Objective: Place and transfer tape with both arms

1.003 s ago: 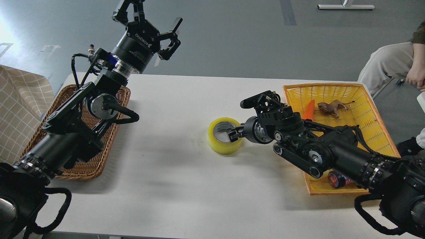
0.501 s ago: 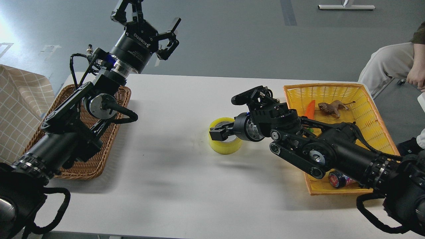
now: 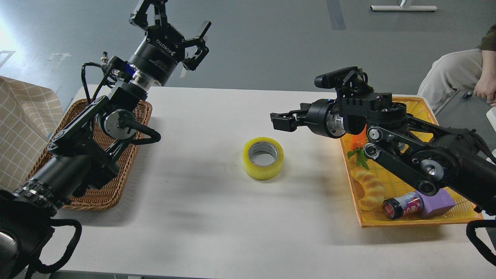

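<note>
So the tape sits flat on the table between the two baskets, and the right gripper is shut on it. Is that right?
Not quite. The tape does sit flat on the table between the wicker basket and the yellow basket, but the right gripper is not on it. The head view shows it up and to the right, clear of the roll, holding nothing.

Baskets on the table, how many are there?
2. A brown wicker basket sits at the table's left end, partly under the left arm; a yellow plastic basket sits at the right end, partly covered by the right arm.
</note>
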Controlling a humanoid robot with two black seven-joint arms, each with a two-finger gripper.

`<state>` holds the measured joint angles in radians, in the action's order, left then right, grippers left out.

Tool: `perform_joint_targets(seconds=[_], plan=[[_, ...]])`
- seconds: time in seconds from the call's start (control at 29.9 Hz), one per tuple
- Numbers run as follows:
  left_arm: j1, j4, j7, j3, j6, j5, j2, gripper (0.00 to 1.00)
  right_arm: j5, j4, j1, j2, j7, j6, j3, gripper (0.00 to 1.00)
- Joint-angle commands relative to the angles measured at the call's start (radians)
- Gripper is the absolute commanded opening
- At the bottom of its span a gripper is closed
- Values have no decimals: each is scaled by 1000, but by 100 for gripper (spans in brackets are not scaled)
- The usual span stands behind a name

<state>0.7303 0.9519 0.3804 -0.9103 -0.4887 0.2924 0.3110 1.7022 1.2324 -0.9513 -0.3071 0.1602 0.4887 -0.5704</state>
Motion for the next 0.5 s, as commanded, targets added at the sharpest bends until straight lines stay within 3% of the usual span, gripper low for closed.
perform_joint_targets(seconds=[0.0,0.2,0.47], plan=[[0,-2,0,-1,0,1,10,98,-134,12,3,-59,-1,0,-91,98],[1,-4,-2,-1,0,1,39,98,-314,36,81,-87,-2,0,-316,98],[11,-5,-2,-1,0,4,43,98,-547,27,249,9,-10,0,-698,100]])
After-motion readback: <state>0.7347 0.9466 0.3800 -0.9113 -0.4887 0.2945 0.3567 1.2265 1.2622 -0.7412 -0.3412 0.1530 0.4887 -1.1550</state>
